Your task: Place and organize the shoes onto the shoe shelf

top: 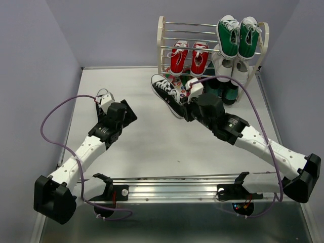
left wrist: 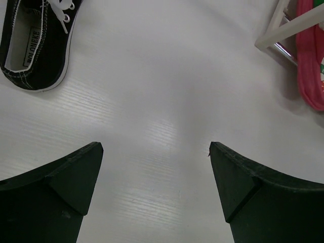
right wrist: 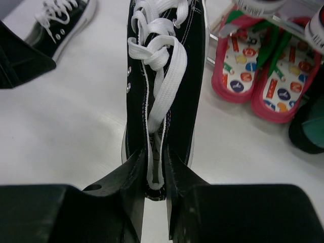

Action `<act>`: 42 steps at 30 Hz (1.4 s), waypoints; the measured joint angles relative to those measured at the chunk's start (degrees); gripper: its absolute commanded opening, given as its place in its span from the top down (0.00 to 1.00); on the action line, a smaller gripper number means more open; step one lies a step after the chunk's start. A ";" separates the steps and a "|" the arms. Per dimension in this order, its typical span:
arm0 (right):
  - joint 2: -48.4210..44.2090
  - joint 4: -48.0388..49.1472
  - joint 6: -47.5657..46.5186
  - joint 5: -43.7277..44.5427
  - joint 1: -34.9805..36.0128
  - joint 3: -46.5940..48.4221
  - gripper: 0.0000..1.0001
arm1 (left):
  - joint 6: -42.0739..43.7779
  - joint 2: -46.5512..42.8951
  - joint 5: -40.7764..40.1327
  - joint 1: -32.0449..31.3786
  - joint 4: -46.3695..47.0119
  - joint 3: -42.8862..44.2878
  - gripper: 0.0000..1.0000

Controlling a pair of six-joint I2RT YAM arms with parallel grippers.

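Observation:
My right gripper (right wrist: 156,177) is shut on the heel end of a black canvas sneaker (right wrist: 164,76) with white laces, well above the table in front of the shoe shelf (top: 161,48). In the top view this gripper (top: 186,106) covers the sneaker's (top: 178,108) heel. The second black sneaker (top: 163,86) lies on the table beside it and also shows in the left wrist view (left wrist: 38,43). Red sneakers (top: 188,58) stand on a middle tier at the left. Pink-red flip-flops (right wrist: 263,68) lie at the shelf's bottom left. My left gripper (left wrist: 154,152) is open and empty over bare table.
Green sneakers (top: 238,35) stand on the top tier at the right, with white sneakers (top: 230,66) below them and dark shoes (top: 225,91) at the bottom right. A cream shelf leg (left wrist: 288,25) stands near the flip-flops. Grey walls enclose the table.

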 measured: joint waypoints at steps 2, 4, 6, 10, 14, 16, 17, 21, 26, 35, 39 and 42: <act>0.07 0.15 -1.18 0.07 0.00 3.15 0.99 | -0.17 -1.40 -0.33 0.50 0.04 0.00 0.01; 0.35 0.42 -2.36 0.59 0.00 5.84 0.99 | -0.31 -2.80 -0.63 0.76 0.02 0.00 0.01; 1.09 1.22 -4.07 1.33 0.00 9.18 0.99 | -0.50 -4.04 -1.09 0.92 0.02 0.00 0.01; 3.98 4.09 -7.58 3.48 0.02 16.37 0.99 | -0.50 -5.20 -1.66 2.12 0.02 0.00 0.01; 7.82 6.29 -10.56 7.72 0.02 23.52 0.99 | -0.48 -5.11 -1.40 3.80 -0.02 0.33 0.01; 10.38 7.61 -12.11 10.34 0.02 27.41 0.99 | -0.46 -4.98 -1.09 4.31 0.02 0.98 0.01; 11.56 8.41 -13.05 11.74 0.00 28.92 0.99 | -0.44 -4.94 -0.87 4.44 0.09 1.36 0.01; 15.76 9.51 -16.15 15.15 -0.42 35.08 0.99 | -0.22 -4.46 -0.46 4.98 0.55 2.80 0.01; 17.79 9.75 -18.51 15.06 -1.20 40.89 0.99 | -0.02 -3.02 -0.02 5.51 1.44 3.65 0.01; 10.34 14.03 -15.67 10.08 -1.49 28.28 0.99 | 0.24 -1.29 1.38 5.77 2.43 3.65 0.01; 4.59 18.03 -11.72 3.13 -1.44 6.84 0.99 | 0.63 -0.68 3.23 5.88 3.45 3.32 0.01; 5.97 19.93 -8.00 0.35 -0.26 -8.59 0.99 | 0.87 -0.63 4.17 6.03 4.22 2.25 0.01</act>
